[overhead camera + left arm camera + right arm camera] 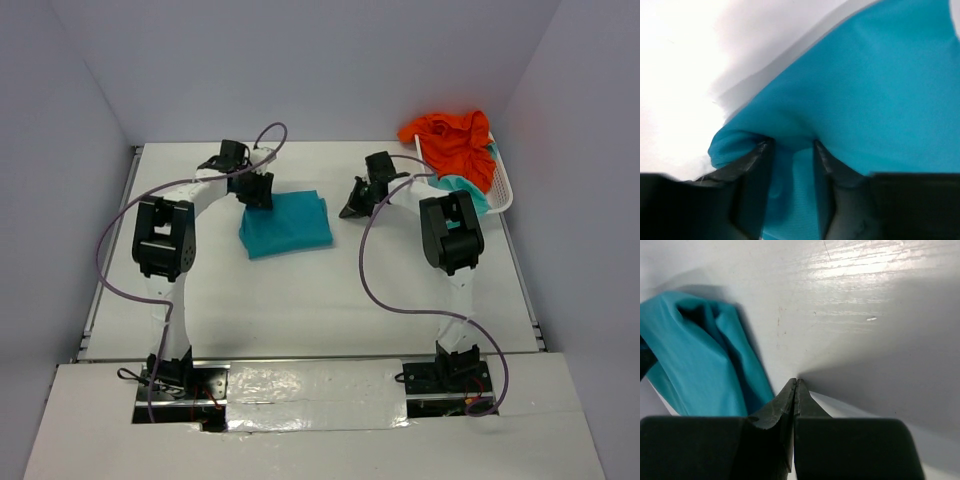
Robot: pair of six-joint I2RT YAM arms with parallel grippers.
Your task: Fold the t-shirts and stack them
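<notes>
White table (300, 300), rectangular, its top smooth with a soft sheen; close up it shows fine scratches and a few small dark specks. A metal rail (300, 357) runs along the near edge. In front of that, a strip (310, 385) wrapped in glossy white sheeting carries the two arm bases (170, 375), one left, one right. Two things lie directly on the top. A teal shirt (287, 225), folded to a rough rectangle, sits in the far half, a little left of centre, its right edge rumpled. A white mesh basket (503, 190) stands in the far right corner, well apart from the teal shirt
</notes>
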